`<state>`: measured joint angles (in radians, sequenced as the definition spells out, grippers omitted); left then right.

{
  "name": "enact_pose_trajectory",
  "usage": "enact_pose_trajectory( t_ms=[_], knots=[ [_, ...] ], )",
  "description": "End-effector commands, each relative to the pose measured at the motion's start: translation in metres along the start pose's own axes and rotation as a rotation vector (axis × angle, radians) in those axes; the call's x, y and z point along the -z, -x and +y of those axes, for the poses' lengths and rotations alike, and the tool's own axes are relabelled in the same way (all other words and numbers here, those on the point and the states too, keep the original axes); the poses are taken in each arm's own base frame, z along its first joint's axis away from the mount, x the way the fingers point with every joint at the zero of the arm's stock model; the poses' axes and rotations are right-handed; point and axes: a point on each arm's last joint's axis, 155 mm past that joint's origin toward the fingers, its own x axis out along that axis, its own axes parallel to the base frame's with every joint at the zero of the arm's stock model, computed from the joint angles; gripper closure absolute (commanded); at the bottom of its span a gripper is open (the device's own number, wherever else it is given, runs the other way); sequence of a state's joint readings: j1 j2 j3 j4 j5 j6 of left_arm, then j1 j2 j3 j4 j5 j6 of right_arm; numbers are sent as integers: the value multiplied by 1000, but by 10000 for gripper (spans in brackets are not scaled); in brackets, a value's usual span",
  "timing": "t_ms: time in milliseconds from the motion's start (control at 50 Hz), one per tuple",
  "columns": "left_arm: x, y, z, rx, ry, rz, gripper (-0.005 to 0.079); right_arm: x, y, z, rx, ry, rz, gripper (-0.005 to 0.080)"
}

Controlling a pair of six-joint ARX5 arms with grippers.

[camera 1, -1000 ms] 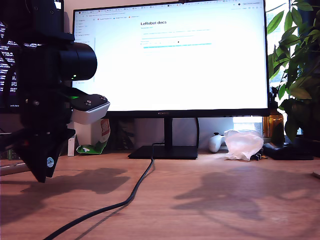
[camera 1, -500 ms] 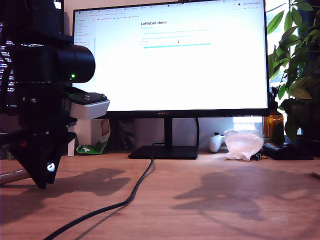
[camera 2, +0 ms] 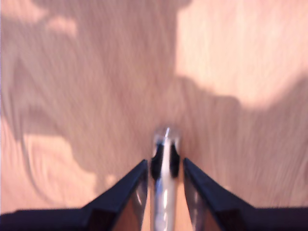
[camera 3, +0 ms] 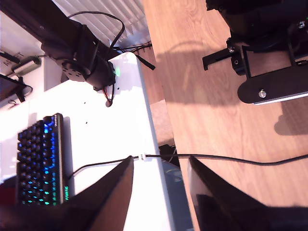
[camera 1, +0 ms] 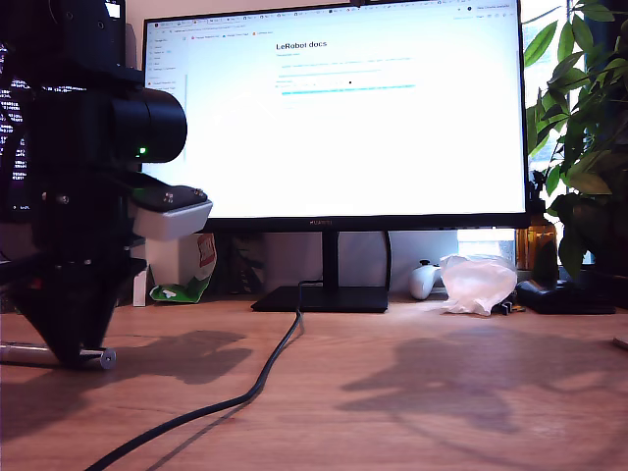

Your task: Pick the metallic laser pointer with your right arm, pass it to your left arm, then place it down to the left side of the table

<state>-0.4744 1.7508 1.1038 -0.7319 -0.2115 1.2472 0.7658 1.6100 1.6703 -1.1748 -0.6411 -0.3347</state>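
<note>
My first gripper, pointing down at the table, pinches the laser pointer between its two dark fingers; the wrist picture is blurred, yet the shiny silver cylinder shows clearly, clamped on both sides; in the exterior view the same arm fills the exterior view's left, a green light glowing on its round black housing; the laser pointer lies level at the gripper tip, low over or on the wood, its round end facing the camera; whether it touches the surface cannot be told; my second gripper hangs with its fingers spread and nothing between them, above the table edge, a black cable, a white side surface and a keyboard with blue-lit keys; a large monitor stands behind, its screen reading "LeRobot docs" and its lower bezel marked "HUAWEI"; a black cable trails from its stand across the wood; to the exterior view's right sit a white game controller, a crumpled clear bag and a leafy plant; smaller screen text is unreadable.
</note>
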Motion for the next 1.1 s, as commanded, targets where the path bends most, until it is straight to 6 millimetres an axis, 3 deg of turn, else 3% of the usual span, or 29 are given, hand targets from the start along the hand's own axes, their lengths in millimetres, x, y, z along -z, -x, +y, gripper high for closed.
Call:
enact_pose_trajectory(
  t_ms=[0, 100, 220, 300, 420, 520, 660, 800, 1080],
  knots=[
    [1, 8, 5, -28, 71, -3, 591, -6, 9, 0, 13, 20, -29, 455],
    [1, 28, 22, -95, 177, -33, 777, -7, 13, -9, 30, 11, -42, 572],
    [3, 59, 51, -197, 348, -108, 762, -12, 22, -25, 66, -4, -79, 769],
    [0, 86, 68, -239, 464, -213, 762, -19, 30, -41, 108, -15, -122, 763],
    [-3, 129, 91, -293, 621, -413, 762, -28, 48, -80, 262, -52, -177, 763],
    [6, 165, 108, -354, 772, -562, 762, -37, 71, -113, 427, -59, -229, 763],
    [23, 206, 124, -424, 881, -720, 762, -64, 118, -143, 620, -65, -389, 763],
    [43, 228, 130, -454, 941, -820, 762, -83, 180, -160, 803, -48, -546, 763],
    [91, 251, 152, -523, 1088, -964, 762, -72, 307, -201, 1121, -168, -818, 763]
  ],
)
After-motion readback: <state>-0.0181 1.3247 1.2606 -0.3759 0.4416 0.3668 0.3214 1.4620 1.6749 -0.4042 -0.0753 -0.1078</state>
